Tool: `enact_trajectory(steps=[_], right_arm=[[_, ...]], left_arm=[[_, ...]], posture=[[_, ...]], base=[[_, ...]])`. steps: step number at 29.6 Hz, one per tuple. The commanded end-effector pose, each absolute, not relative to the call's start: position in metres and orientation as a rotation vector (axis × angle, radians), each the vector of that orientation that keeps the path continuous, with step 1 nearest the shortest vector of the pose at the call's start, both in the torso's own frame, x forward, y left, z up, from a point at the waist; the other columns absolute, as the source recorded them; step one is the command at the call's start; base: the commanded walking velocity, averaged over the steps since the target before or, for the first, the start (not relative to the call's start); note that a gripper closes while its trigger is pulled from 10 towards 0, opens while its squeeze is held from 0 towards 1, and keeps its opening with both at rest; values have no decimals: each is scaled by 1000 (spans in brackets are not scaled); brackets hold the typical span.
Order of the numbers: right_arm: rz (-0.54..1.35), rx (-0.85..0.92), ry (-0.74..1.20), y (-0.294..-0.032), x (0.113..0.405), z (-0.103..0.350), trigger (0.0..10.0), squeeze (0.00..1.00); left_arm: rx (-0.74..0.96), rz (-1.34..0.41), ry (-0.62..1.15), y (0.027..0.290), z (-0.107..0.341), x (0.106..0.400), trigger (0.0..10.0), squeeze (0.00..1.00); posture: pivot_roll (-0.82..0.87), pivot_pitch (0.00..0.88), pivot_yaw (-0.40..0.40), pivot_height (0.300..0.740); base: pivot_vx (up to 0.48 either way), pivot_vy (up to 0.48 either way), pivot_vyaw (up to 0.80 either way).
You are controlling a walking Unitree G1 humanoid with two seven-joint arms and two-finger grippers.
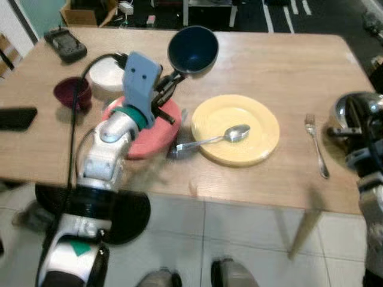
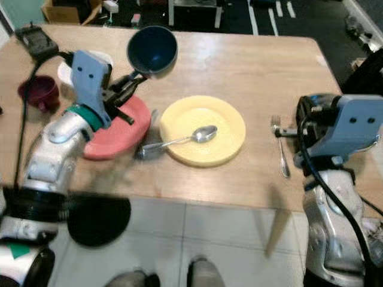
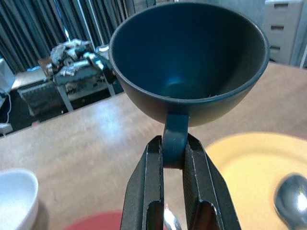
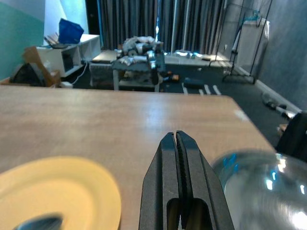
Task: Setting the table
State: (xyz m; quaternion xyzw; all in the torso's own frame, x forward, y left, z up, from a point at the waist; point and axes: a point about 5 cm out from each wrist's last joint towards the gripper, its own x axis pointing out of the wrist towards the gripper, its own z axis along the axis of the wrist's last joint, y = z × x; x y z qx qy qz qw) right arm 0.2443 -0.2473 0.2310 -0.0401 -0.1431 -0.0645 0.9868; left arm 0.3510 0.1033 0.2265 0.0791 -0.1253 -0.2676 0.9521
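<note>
On table: two plates (image 1: 235, 128), three bowls (image 1: 192, 49)

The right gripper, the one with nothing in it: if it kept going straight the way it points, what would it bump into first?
Probably nothing on the table. The right gripper, fingers shut, points across bare wooden table toward its far edge; the yellow plate lies off to one side. Depth is uncertain.

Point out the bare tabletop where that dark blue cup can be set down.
The left gripper holds the dark blue cup by its handle. Bare wood lies beyond the yellow plate, toward the far right corner, and between plate and fork. Crowded: the left end, with red plate, white bowl and maroon cup.
</note>
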Motion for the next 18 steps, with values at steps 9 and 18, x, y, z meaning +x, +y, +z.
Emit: enact_trajectory(steps=[9, 18], right_arm=[[-109, -72, -295, -243, 245, 231, 10000, 0], [-107, -75, -293, -244, 244, 231, 10000, 0]], left_arm=[[174, -533, -233, 105, 222, 355, 10000, 0], [172, -529, -224, 103, 220, 355, 10000, 0]], posture=[[-47, 2, 85, 740], [-53, 0, 84, 740]], base=[[239, 0, 0], [0, 0, 0]])
